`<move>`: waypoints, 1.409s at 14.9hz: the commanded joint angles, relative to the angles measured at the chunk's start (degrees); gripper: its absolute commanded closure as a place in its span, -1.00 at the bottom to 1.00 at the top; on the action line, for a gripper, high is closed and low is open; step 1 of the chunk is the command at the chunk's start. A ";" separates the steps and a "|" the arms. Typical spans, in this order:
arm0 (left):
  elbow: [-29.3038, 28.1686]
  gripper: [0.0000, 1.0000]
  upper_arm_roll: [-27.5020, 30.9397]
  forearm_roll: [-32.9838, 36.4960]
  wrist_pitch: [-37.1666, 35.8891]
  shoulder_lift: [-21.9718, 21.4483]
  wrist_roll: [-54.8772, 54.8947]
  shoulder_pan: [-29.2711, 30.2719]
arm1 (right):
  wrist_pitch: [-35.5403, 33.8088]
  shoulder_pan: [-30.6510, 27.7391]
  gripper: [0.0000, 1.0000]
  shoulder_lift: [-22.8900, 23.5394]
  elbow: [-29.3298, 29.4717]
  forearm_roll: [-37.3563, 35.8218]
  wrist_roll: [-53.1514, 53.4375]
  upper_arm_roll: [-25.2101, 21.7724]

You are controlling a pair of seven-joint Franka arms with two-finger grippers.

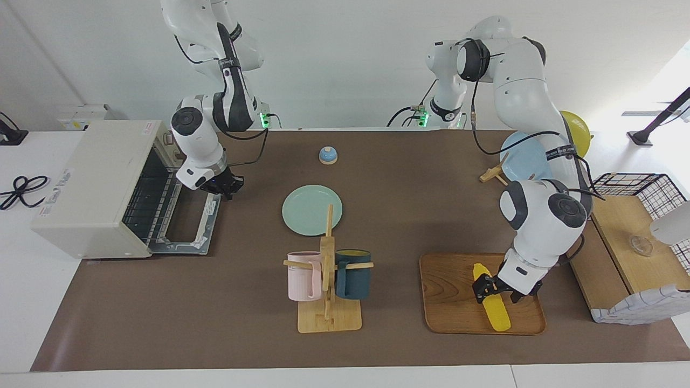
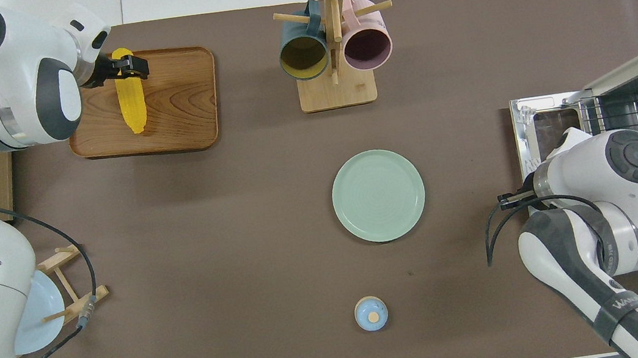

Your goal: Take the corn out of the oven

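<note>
At the left of the facing view the oven (image 1: 97,188) stands with its door (image 1: 188,229) dropped flat on the brown tabletop (image 1: 399,161). The right gripper (image 1: 223,186) hangs over the door's inner edge; whether its jaws are parted cannot be told. Mid-frame lie a green plate (image 1: 311,210) and a mug rack (image 1: 329,280). At lower right the corn (image 1: 493,307) rests on a wooden tray (image 1: 447,293), with the left gripper (image 1: 488,285) set around its upper part, jaws open.
</note>
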 commanded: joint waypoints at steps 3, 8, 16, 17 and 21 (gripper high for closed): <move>-2.11 -1.00 0.59 1.01 -8.09 -7.24 -0.16 0.20 | 0.22 -2.00 1.00 -1.81 -1.65 -0.97 -1.85 0.28; -5.82 -1.00 2.97 1.19 -22.32 -18.68 -0.25 0.47 | -5.39 -3.85 1.00 -1.55 2.47 -10.37 -2.03 0.19; -6.25 -1.00 3.41 4.53 -36.66 -29.41 -0.07 1.43 | -27.72 -5.51 1.00 -3.91 20.14 -17.76 -10.19 0.02; -6.52 -1.00 3.49 4.44 -37.28 -30.11 -0.07 1.35 | -28.26 -6.65 1.00 -4.97 20.32 -17.94 -11.69 0.02; -10.63 -1.00 3.58 4.71 -39.83 -35.55 -0.68 0.64 | -28.26 -9.47 1.00 -6.56 20.41 -17.68 -17.67 0.02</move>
